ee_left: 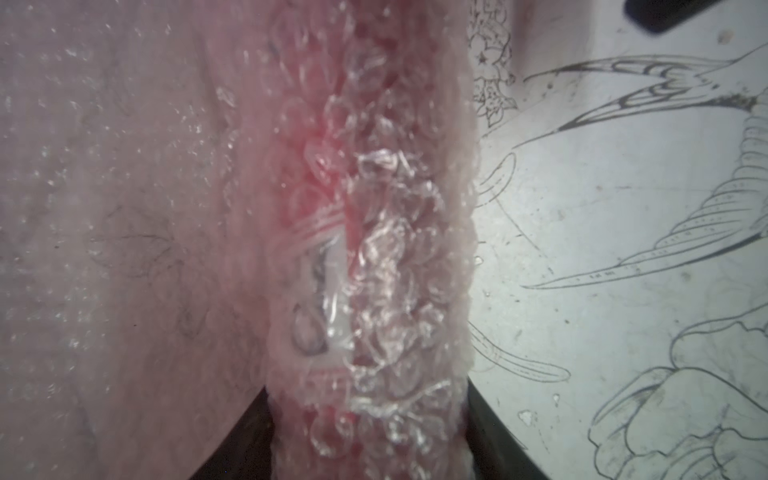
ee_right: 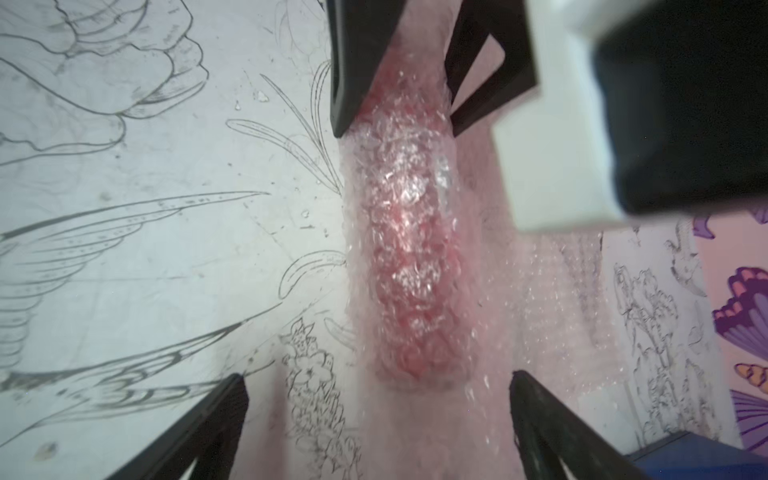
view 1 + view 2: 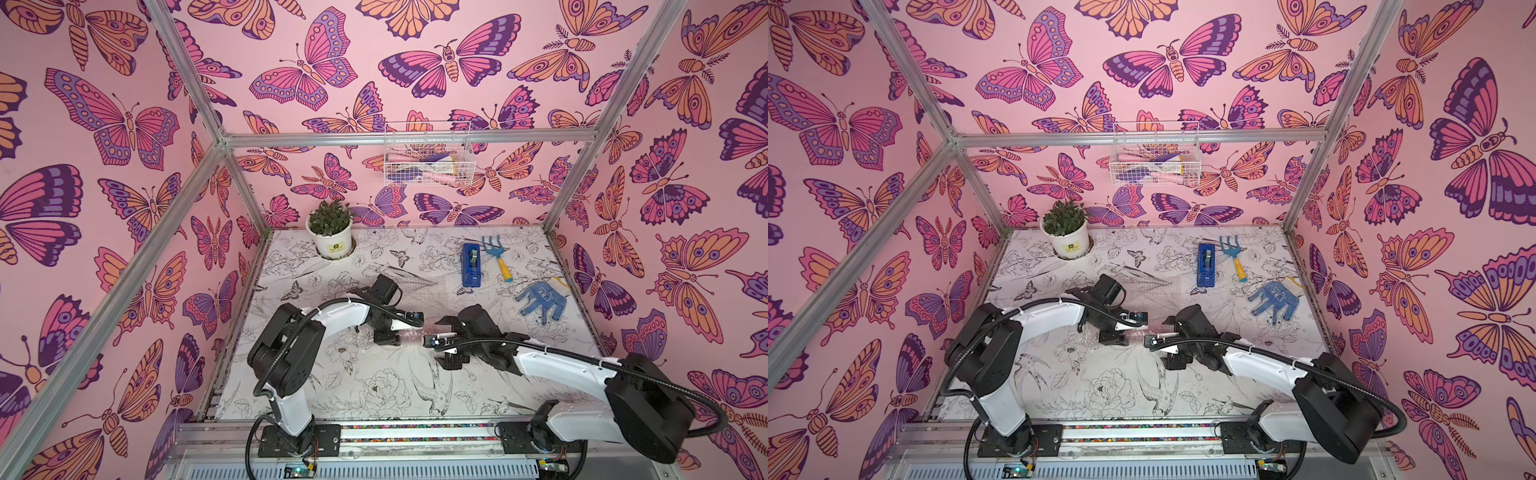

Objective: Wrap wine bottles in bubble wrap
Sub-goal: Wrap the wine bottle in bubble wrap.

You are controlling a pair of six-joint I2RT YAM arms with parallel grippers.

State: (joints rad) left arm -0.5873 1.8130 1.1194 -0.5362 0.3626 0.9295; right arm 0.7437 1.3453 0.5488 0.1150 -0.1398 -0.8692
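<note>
Top views overlook the table (image 3: 353,386); wrist cameras, seemingly close, share bubble wrap (image 1: 395,257).

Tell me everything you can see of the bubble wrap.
The bubble wrap is clear, small-bubbled film that looks pinkish here. Part of it is rolled into a bubbly tube around the bottle, whose red shows through. The rest spreads flat on the table beside the roll. The tube lies on its side. The left tool is clamped on it near one end; the right tool stands open at the other end, not gripping.
</note>
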